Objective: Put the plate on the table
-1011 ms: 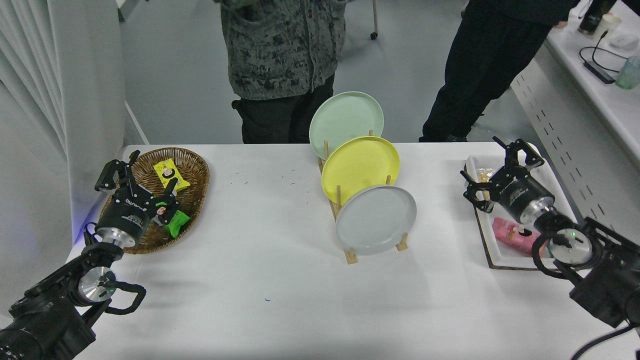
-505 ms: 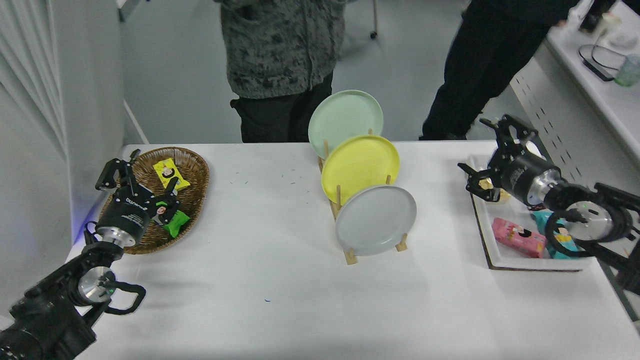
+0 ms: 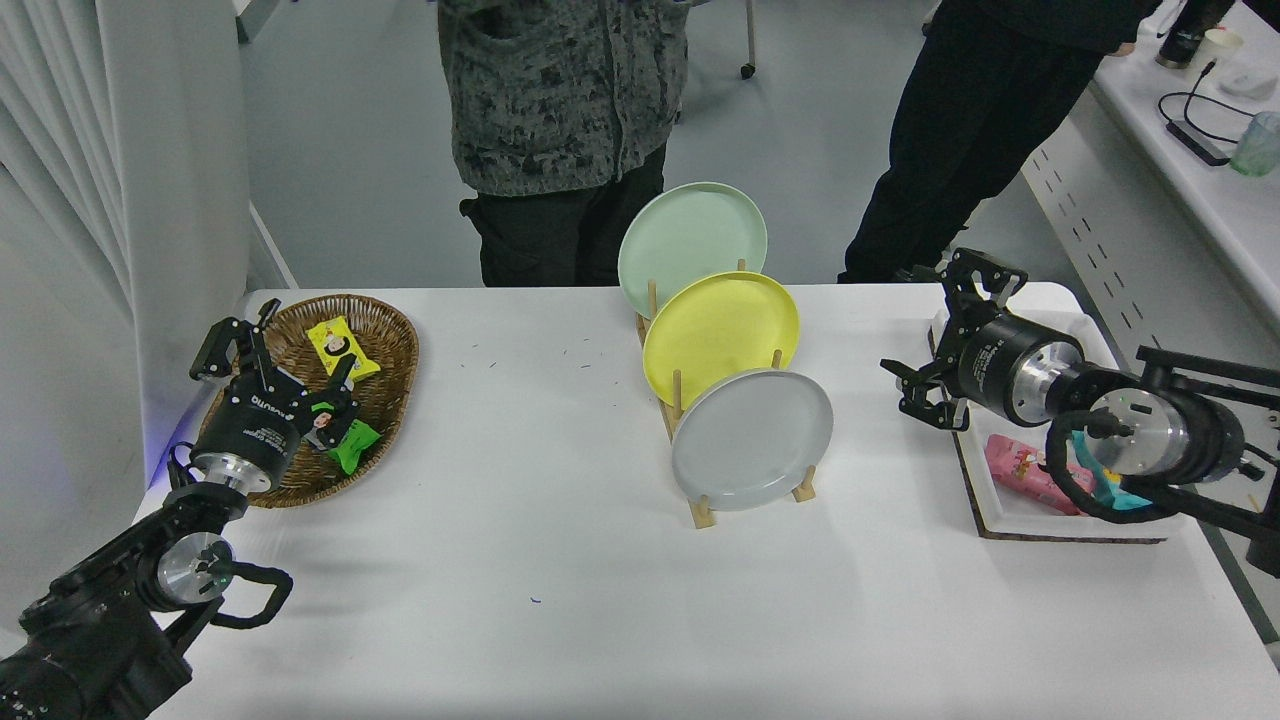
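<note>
The light-grey plate (image 3: 751, 440) stands on edge in the front slot of a wooden rack (image 3: 700, 510) in the middle of the white table (image 3: 520, 560). A yellow plate (image 3: 720, 335) and a pale green plate (image 3: 692, 246) stand behind it in the same rack. My right gripper (image 3: 925, 335) is open and empty, to the right of the rack, well apart from the grey plate, over the left edge of a white tray. My left gripper (image 3: 275, 345) is open and parked over the wicker basket at the left.
A wicker basket (image 3: 385, 350) with snack packets sits at the far left. A white tray (image 3: 1000, 515) with a pink packet (image 3: 1020, 468) sits at the right edge. Two people stand at the table's far side. A side counter (image 3: 1200, 180) with cables stands at the upper right.
My right gripper has swung left from over the tray towards the plate rack, and the arm has turned more level. The plates and the left arm have not moved.
</note>
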`<state>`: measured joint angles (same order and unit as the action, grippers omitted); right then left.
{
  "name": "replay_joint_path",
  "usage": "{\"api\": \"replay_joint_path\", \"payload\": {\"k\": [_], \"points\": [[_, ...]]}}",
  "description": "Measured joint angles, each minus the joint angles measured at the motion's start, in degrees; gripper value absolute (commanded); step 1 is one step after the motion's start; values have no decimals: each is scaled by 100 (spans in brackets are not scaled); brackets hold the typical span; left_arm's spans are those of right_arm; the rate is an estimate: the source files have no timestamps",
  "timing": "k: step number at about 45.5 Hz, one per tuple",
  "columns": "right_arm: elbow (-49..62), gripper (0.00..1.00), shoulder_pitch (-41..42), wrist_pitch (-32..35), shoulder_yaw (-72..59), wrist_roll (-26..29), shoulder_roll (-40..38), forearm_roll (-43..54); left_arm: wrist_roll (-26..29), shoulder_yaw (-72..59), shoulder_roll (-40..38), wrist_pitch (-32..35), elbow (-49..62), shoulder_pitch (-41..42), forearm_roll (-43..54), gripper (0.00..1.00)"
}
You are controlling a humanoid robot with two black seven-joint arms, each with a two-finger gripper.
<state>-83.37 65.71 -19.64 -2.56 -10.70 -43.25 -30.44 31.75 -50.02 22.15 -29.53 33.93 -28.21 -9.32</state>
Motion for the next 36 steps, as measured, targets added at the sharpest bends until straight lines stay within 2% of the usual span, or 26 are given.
{"api": "replay_joint_path", "payload": {"k": [11,21,22,23,36], "points": [[-74,95,73,-257,-143,26,381,-62,-2,1,-2,0,1,0,0,98],[126,100,66,2,-229,73,601,298,-2,1,-1,0,0,0,0,98],[139,90,57,34,-234,78,614,304,-1,1,-1,0,0,0,0,98],[148,89,50,70,-238,85,631,304,-1,1,1,0,0,0,0,98],[636,87,-65,200,-275,129,1080,455,4,1,-1,0,0,0,0,98]]}}
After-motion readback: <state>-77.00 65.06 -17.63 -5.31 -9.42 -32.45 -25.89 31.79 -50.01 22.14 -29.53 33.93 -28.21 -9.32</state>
